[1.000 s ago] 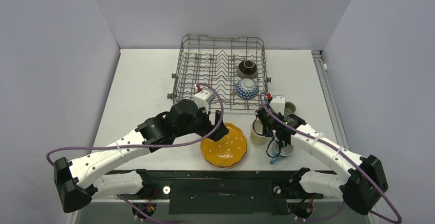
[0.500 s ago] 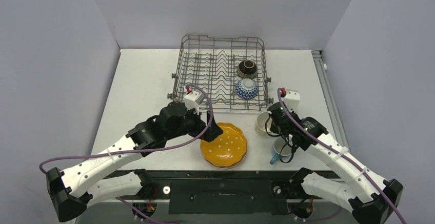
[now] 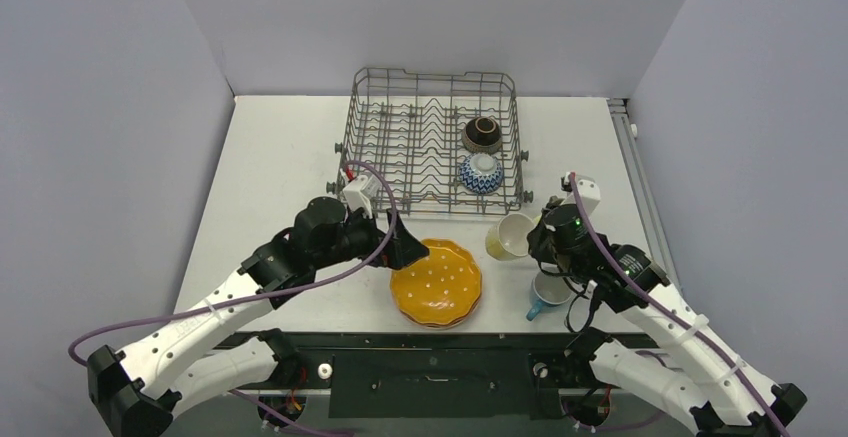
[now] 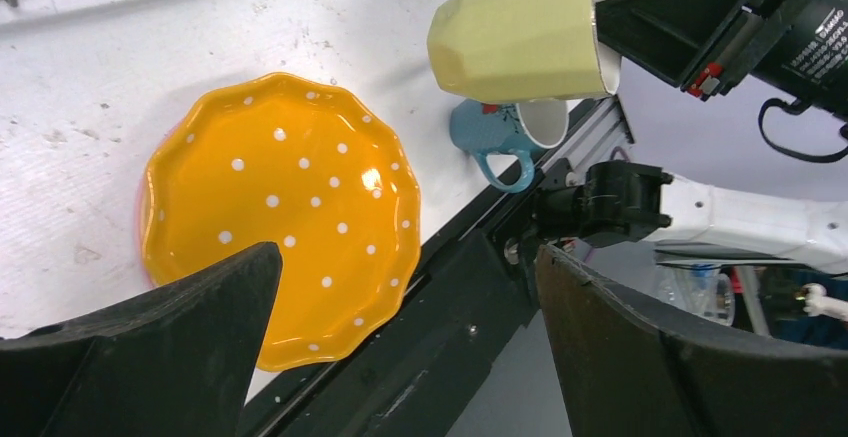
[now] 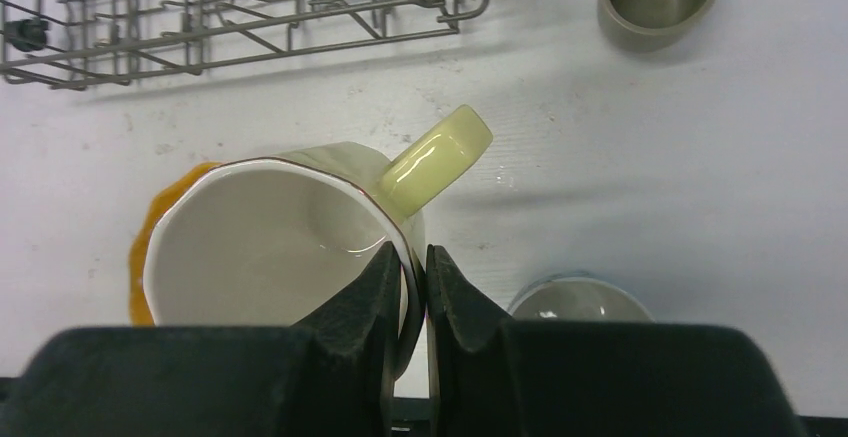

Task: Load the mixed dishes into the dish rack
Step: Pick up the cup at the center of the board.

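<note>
Yellow mug point(image 5: 250, 247) rim in R gripper point(image 5: 407, 269), airborne?

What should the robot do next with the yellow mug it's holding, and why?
Probably carry it over the dish rack: the right end effector grips the pale-yellow mug by its rim, in the air, just before the rack's near-right corner.
</note>
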Controlling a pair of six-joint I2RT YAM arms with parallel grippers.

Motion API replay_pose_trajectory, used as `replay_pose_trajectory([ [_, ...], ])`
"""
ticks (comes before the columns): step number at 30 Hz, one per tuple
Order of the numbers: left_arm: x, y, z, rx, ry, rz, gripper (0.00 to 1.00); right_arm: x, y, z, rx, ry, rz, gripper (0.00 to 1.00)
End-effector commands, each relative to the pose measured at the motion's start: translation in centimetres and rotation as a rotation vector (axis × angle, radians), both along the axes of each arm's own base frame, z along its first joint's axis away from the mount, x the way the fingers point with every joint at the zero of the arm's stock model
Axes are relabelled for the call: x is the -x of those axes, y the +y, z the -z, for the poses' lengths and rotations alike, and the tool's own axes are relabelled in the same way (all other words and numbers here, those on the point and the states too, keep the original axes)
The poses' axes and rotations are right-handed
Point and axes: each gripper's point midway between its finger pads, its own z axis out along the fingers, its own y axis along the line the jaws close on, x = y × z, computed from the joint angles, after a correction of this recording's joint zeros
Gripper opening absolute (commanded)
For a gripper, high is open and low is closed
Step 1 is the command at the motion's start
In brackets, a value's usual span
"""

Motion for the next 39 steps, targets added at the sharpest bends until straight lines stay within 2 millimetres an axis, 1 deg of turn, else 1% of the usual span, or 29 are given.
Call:
replay_pose_trajectory([
  [1, 0.0, -1.0, -3.4, 0.171, -0.007, 0.021, 0.97, -1.7, 3.2, -6.4, -0.258, -0.202, -0.036, 0.00],
  [3, 0.0, -1.1, -3.8, 0.205, 0.006, 0.018, 0.97, -1.6, 4.0, -7.8, -0.323, -0.252, -0.058, 0.00],
  [4, 0.0, -1.1, -4.0, 0.218, 0.008, 0.020, 1.00, -1.6, 4.3, -8.1, -0.344, -0.261, -0.072, 0.00],
  [6, 0.0, -1.1, -4.6, 0.257, 0.019, 0.013, 0.97, -1.5, 4.9, -9.2, -0.399, -0.300, -0.092, 0.00],
  [11, 0.1, -1.0, -6.7, 0.379, 0.031, 0.013, 0.96, -1.1, 6.5, -12.2, -0.557, -0.411, -0.155, 0.00],
  [12, 0.4, -1.0, -7.2, 0.401, 0.027, 0.021, 0.96, -1.0, 6.7, -12.2, -0.571, -0.418, -0.164, 0.00],
  [13, 0.3, -0.9, -7.8, 0.430, 0.028, 0.020, 0.96, -0.9, 7.0, -13.3, -0.605, -0.448, -0.177, 0.00],
  [14, 0.5, -0.9, -8.2, 0.453, 0.034, 0.023, 0.96, -0.8, 7.2, -13.5, -0.620, -0.457, -0.184, 0.00],
  [15, 0.5, -0.8, -8.5, 0.468, 0.029, 0.022, 0.96, -0.7, 7.2, -14.4, -0.648, -0.490, -0.192, 0.00],
  [16, 0.6, -0.7, -8.8, 0.485, 0.035, 0.019, 0.96, -0.6, 7.4, -14.6, -0.662, -0.499, -0.199, 0.00],
  [17, 0.6, -0.6, -9.3, 0.504, 0.027, 0.019, 0.96, -0.4, 7.5, -15.7, -0.693, -0.532, -0.210, 0.00],
  [18, 0.7, -0.4, -9.6, 0.522, 0.033, 0.016, 0.96, -0.3, 7.6, -15.9, -0.707, -0.542, -0.216, 0.00],
  [19, 0.8, -0.4, -10.0, 0.541, 0.027, 0.018, 0.96, -0.1, 7.8, -16.9, -0.735, -0.569, -0.228, 0.00],
  [20, 0.8, -0.2, -10.5, 0.566, 0.027, 0.015, 0.96, -0.1, 7.9, -17.1, -0.748, -0.575, -0.233, 0.00],
  [22, 0.9, 0.0, -11.4, 0.604, 0.028, 0.010, 0.96, 0.0, 8.4, -18.7, -0.807, -0.626, -0.258, 0.00],
  [23, 1.0, 0.2, -11.7, 0.620, 0.027, 0.011, 0.96, 0.1, 8.6, -19.0, -0.823, -0.637, -0.267, 0.00],
  [28, 1.3, 0.6, -13.7, 0.729, 0.047, 0.017, 0.96, 0.9, 9.2, -22.0, -0.948, -0.766, -0.316, 0.00],
  [34, 1.7, 1.5, -15.6, 0.831, 0.055, 0.020, 0.96, 2.1, 10.6, -24.5, -1.053, -0.848, -0.400, 0.00],
  [35, 1.8, 1.6, -15.9, 0.845, 0.050, 0.026, 0.96, 2.1, 10.8, -24.6, -1.062, -0.851, -0.404, 0.00],
  [38, 2.2, 1.8, -17.0, 0.905, 0.042, 0.057, 0.96, 2.6, 11.1, -25.8, -1.110, -0.903, -0.424, 0.00],
  [39, 2.3, 1.8, -17.1, 0.913, 0.052, 0.063, 0.96, 2.7, 11.1, -25.8, -1.107, -0.915, -0.428, 0.00],
])
